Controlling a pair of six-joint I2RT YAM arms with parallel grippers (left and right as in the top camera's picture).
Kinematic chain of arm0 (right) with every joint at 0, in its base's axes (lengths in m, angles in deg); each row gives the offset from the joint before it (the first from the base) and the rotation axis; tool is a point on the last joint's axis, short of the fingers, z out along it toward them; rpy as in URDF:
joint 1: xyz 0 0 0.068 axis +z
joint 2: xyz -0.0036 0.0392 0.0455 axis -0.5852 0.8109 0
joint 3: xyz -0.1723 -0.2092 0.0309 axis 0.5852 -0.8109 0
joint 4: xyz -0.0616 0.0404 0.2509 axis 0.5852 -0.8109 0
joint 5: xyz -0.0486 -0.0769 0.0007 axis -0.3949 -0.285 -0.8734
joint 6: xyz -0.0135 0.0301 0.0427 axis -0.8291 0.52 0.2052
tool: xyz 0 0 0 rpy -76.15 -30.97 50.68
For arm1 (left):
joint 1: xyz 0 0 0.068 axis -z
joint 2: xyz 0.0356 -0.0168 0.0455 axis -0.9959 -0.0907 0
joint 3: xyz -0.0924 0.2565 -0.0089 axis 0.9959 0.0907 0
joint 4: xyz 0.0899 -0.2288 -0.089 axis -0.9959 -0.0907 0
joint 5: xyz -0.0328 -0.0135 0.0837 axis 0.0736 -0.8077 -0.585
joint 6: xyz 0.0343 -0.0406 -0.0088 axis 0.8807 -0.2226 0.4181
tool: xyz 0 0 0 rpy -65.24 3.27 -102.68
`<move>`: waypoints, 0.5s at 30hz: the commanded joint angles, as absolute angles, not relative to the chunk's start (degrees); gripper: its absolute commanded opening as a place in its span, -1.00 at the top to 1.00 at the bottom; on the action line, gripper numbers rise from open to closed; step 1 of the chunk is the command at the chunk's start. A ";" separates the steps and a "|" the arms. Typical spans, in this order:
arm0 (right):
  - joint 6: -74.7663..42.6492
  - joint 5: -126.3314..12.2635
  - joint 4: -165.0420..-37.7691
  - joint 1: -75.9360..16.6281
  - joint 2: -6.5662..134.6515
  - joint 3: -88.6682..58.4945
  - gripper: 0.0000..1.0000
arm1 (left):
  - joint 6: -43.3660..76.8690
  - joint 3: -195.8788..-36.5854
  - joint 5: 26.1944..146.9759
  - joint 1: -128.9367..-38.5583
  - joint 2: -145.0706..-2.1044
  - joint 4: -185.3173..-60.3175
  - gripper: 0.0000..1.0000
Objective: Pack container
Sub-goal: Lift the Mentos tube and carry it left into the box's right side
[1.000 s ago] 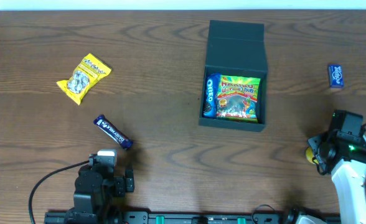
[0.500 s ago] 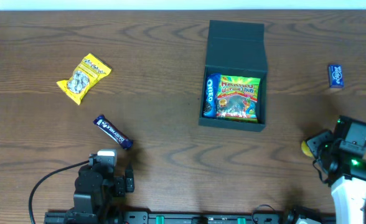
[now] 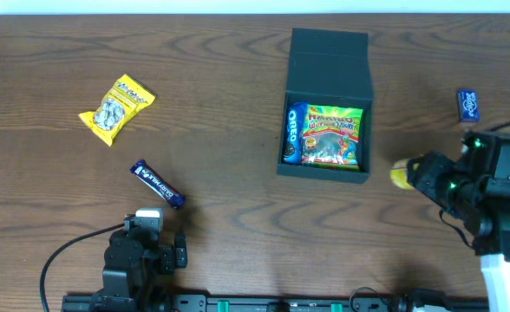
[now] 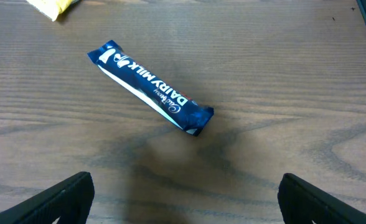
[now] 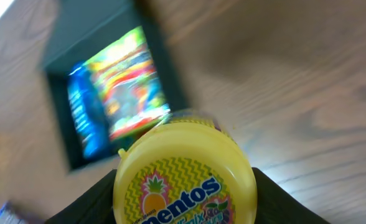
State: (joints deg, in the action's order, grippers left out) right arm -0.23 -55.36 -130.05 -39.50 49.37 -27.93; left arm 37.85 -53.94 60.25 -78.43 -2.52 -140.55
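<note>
**Mentos tub (image 5: pixel 184 180) poised beside the open container (image 3: pixel 330 65)**

The right end effector (image 3: pixel 414 171) grips the yellow tub, jaws half-closed, just right of the container — presumably to drop it in beside the packets (image 3: pixel 331 134). Only its wrist view shows the label. The left end effector (image 4: pixel 189 199) gapes empty in front of a Dairy Milk bar (image 4: pixel 150 88), well left of the container.
</note>
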 commanded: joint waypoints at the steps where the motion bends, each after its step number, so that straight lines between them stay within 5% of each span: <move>1: -2.77 -47.65 -132.76 -35.72 52.19 -21.72 0.98 | 38.25 -51.82 59.64 -78.78 -2.17 -141.93 -0.91; 15: -17.68 -39.10 -152.56 -26.32 82.30 2.87 0.97 | 38.25 -51.82 59.64 -78.78 -2.17 -141.93 -0.91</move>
State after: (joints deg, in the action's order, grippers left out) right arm -12.17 -42.47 -150.68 -26.17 78.15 -1.50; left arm 37.85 -53.92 60.25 -78.43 -2.52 -140.53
